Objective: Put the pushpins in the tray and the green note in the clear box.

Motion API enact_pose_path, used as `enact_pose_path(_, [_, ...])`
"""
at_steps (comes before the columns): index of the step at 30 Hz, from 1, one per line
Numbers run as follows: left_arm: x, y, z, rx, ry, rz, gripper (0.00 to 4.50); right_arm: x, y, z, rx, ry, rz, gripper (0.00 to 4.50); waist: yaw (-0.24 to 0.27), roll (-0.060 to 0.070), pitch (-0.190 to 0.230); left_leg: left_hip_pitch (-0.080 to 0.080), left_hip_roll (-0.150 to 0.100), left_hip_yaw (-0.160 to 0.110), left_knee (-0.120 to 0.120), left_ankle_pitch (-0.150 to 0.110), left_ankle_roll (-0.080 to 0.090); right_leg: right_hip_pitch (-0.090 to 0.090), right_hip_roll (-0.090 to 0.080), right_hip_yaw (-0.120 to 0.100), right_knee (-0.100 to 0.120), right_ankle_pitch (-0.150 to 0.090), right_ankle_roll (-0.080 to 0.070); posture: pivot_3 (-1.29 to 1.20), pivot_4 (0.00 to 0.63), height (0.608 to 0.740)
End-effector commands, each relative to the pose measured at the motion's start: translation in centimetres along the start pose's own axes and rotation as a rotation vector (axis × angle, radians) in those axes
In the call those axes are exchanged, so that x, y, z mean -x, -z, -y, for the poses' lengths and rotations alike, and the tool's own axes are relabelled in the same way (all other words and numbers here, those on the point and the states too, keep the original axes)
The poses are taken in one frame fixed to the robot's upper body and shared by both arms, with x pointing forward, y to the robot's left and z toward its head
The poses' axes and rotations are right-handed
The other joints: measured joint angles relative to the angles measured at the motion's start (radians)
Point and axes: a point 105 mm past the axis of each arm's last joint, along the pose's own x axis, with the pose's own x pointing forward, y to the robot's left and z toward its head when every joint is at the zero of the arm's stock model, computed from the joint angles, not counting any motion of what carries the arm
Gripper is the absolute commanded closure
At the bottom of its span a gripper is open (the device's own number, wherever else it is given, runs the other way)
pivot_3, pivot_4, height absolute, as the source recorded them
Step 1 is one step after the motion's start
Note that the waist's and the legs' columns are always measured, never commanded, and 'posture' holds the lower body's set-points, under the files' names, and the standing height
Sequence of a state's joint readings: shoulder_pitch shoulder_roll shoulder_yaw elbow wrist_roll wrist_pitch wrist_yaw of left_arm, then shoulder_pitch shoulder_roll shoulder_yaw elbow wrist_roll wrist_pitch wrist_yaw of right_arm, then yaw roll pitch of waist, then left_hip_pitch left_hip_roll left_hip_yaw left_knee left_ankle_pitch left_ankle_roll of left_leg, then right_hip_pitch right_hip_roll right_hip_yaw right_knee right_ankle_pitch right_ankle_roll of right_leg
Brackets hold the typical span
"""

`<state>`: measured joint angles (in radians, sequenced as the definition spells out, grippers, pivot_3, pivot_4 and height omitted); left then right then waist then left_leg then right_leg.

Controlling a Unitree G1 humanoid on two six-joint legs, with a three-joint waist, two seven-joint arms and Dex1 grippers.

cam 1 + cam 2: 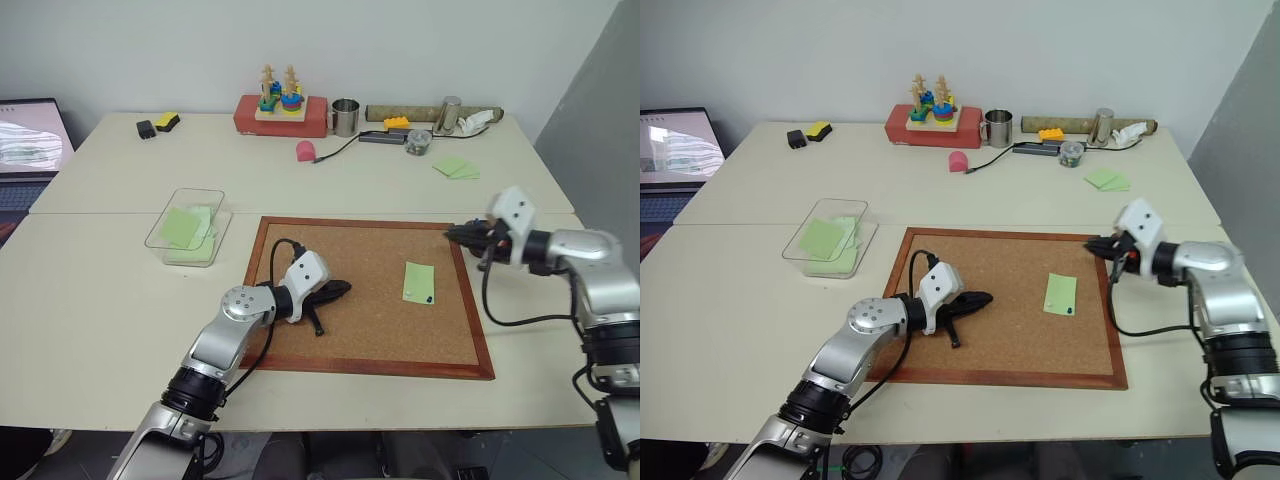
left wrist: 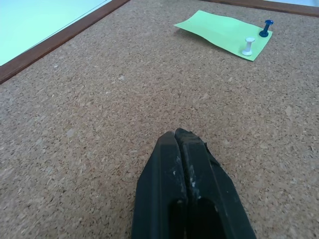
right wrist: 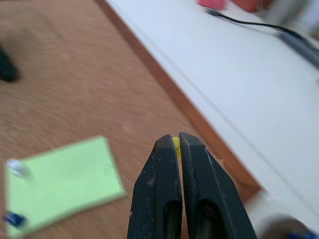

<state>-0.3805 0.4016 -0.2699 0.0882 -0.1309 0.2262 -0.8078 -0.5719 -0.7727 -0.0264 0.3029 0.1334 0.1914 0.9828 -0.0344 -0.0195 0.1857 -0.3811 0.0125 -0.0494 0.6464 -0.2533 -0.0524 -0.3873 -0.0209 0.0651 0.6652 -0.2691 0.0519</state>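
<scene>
Nearest, the left gripper (image 2: 180, 137) rests on the corkboard (image 1: 300, 350), jaws pressed together and empty. Right gripper (image 3: 175, 142) hovers at the board's far right corner, jaws pinching a yellow pin (image 3: 176, 144). Two pins, white (image 2: 247, 46) and blue (image 2: 266, 29), hold the green note (image 1: 419, 282) down. Pin removal seems underway; next, reach the tray, by the board's right edge, and release the pin over it
</scene>
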Motion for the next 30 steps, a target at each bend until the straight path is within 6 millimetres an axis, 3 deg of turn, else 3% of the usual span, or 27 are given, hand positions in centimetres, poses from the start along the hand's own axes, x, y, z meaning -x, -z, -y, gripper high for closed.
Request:
enact_pose_path(1, [0.7, 2.0, -0.4, 0.021, -0.043, -0.08, 4.5, 1.2, 1.3, 3.5, 0.09, 0.183, -0.1, 4.42, -0.003, 0.0, 0.0, 0.0, 0.0, 0.0, 0.0, 0.0, 0.0, 0.0, 0.0, 0.0, 0.0, 0.0, 0.0, 0.0, 0.15, 0.74])
enact_pose_path(8, [0.7, 2.0, -0.5, 0.018, -0.048, -0.08, 4.5, 0.4, 4.3, 4.5, 0.083, 0.229, -0.224, 4.42, -0.007, 0.001, -0.001, 0.001, 0.0, 0.002, 0.0, 0.0, 0.0, 0.0, 0.0, 0.002, 0.0, 0.0, 0.0, 0.0, 0.15, 0.74])
enact_pose_path(15, [1.1, 2.1, -0.6, 0.017, -0.061, -0.085, 4.5, -0.3, 5.4, 4.4, 0.067, 0.215, -0.268, 3.18, -0.011, 0.001, -0.001, 0.001, 0.0, 0.002, 0.0, 0.0, 0.0, 0.0, 0.0, 0.002, 0.0, 0.0, 0.0, 0.0, 0.15, 0.74])
enact_pose_path(19, [1.1, 2.1, -0.6, 0.017, -0.063, -0.087, 4.5, -0.3, 5.0, 4.7, 0.061, 0.223, -0.247, 2.18, -0.013, 0.001, -0.001, 0.001, 0.0, 0.002, 0.0, 0.0, 0.0, 0.0, 0.0, 0.002, 0.0, 0.0, 0.0, 0.0, 0.15, 0.74])
enact_pose_path(23, [1.1, 2.1, -0.7, 0.013, -0.065, -0.088, 4.5, 1.3, 2.7, 5.6, 0.072, 0.234, -0.177, 1.28, -0.014, 0.002, -0.001, 0.001, 0.0, 0.002, 0.0, 0.0, 0.0, 0.0, 0.0, 0.002, 0.0, 0.0, 0.0, 0.0, 0.15, 0.74])
enact_pose_path(26, [1.2, 2.2, -0.7, 0.013, -0.065, -0.09, 4.5, 2.4, 1.4, 4.8, 0.06, 0.175, -0.13, 1.28, -0.013, 0.002, -0.001, 0.0, 0.0, 0.002, 0.0, 0.0, 0.0, 0.0, 0.0, 0.002, 0.0, 0.0, 0.0, 0.0, 0.15, 0.74])
enact_pose_path(30, [1.1, 2.3, -0.7, 0.013, -0.06, -0.092, 4.5, 3.6, 0.1, 0.7, 0.047, -0.012, -0.087, 1.28, -0.01, 0.001, -0.001, 0.0, 0.0, 0.0, -0.001, 0.0, 0.0, 0.001, 0.0, 0.001, -0.001, 0.0, 0.0, 0.0, 0.15, 0.74])
